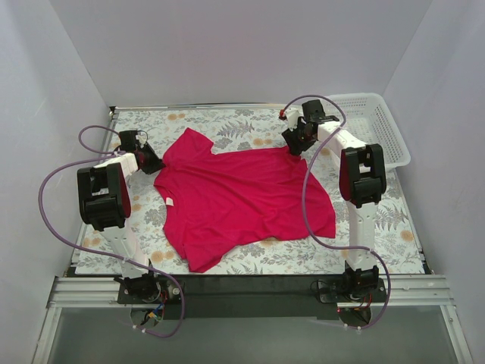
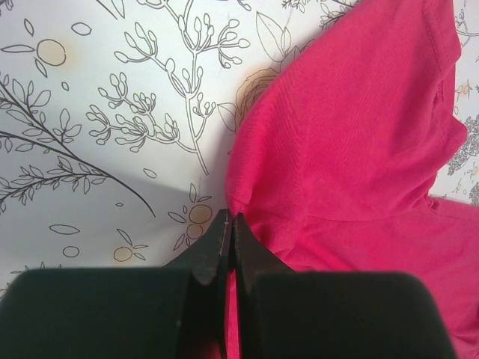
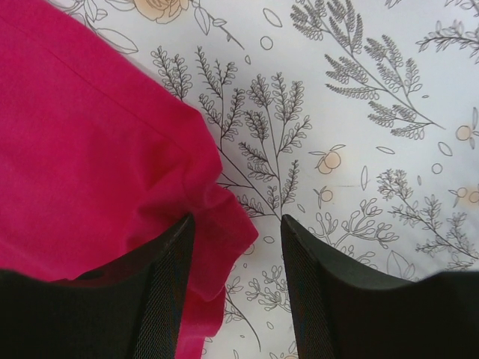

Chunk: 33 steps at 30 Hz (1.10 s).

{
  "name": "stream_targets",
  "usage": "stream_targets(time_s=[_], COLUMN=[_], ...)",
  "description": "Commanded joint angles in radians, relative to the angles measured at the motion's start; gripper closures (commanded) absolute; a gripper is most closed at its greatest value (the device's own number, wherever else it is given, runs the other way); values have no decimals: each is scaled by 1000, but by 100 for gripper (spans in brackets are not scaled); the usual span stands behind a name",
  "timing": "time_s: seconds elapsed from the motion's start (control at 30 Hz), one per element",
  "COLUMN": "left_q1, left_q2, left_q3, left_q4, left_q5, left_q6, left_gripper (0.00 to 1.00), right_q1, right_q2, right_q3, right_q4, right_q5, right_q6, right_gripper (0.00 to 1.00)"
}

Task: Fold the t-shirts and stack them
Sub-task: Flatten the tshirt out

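The magenta-red t-shirt [image 1: 242,193] lies spread out and wrinkled on the floral tablecloth, with its small white neck tag [image 1: 170,202] at its left side. My left gripper [image 1: 151,161] sits at the shirt's left edge, below the far-left sleeve. Its jaws [image 2: 230,218] are shut, with red cloth [image 2: 352,134] pinched between them. My right gripper [image 1: 294,144] is at the shirt's far right corner. It stands open [image 3: 237,221], and a rumpled corner of the t-shirt [image 3: 90,149] lies loose in the gap against the left finger.
A white plastic mesh basket [image 1: 375,125] stands at the back right, just past the right arm. White walls close in on the floral tablecloth [image 1: 379,235] on three sides. Purple cables loop from both arms.
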<state>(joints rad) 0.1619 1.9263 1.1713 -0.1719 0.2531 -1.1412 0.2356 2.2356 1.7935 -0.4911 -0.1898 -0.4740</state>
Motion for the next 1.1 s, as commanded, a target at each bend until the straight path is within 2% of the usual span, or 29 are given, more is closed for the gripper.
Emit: stream_targets(time_s=[0.0,0.1,0.2,0.23,0.3,0.33,0.57,1.07], left_q1=[4,4,4,4,4,4,4,4], left_q2=[-72,-70,-69,-70,-70,-69,-75,-73], left_q3=[-2,-4,-4,-4,-4,-4,-4,-4], left_q4=[14,15,17,15,15,17,15,15], left_q5=[14,15,17,17,15,12,9,5], left_q6=[14,15,14,14,15,15,20,21], left_gripper=[98,98,98,98,99,98,98,98], right_q1=[-4,-4,-5,-5,-10,-12,-16,-16], right_q2=[25,32,29,25,9,1,-128,-189], right_q3=[38,40,47,50,61,76,80,17], right_q4=[-32,-33,-35,-33,-30,-30,25,36], right_q5=[-31,-30,-30,-31,-25,-5,69,27], right_q6=[5,5,2,-2,-6,-6,-20,-113], right_gripper=[52,55,64,75,86,98,99,99])
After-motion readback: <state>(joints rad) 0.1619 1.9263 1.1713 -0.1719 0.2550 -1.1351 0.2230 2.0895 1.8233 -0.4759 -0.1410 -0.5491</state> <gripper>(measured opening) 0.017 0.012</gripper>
